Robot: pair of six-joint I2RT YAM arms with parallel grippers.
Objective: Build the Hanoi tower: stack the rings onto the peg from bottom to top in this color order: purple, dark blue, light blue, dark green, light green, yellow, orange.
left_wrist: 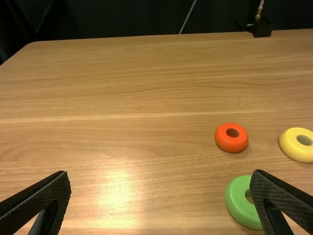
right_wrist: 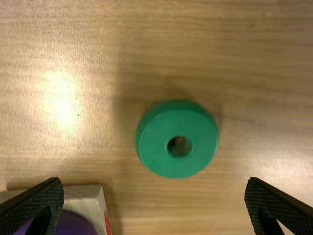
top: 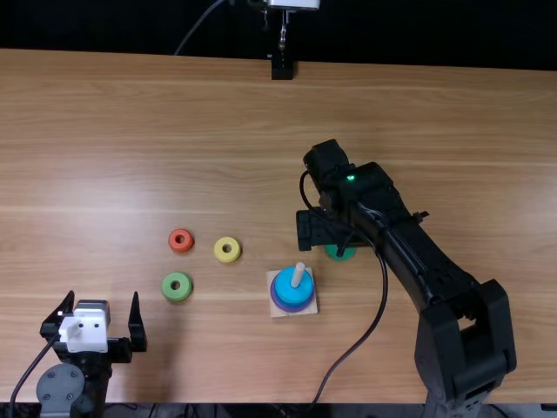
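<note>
Above the wooden surface [top: 418, 104], the right gripper [right_wrist: 154, 181] hangs with fingers wide over the dark green ring [right_wrist: 166, 164]; the left gripper [left_wrist: 161, 174] also stands wide. A low swing beside the base [top: 312, 304] could jar the peg [top: 298, 275] and its stack; an off-centre grip could tip the ring. Purple [top: 294, 309] shows beneath light blue [top: 291, 293] around the peg. Dark green, thick and smooth with a small hole, lies flat near the base; light green [left_wrist: 236, 203], yellow [left_wrist: 292, 149] and red-orange [left_wrist: 225, 142] lie farther off.

The table [top: 130, 157] bears orange [left_wrist: 231, 143], yellow [left_wrist: 292, 146], light green [left_wrist: 238, 203], dark green rings [right_wrist: 157, 142] and peg base [top: 309, 307].
</note>
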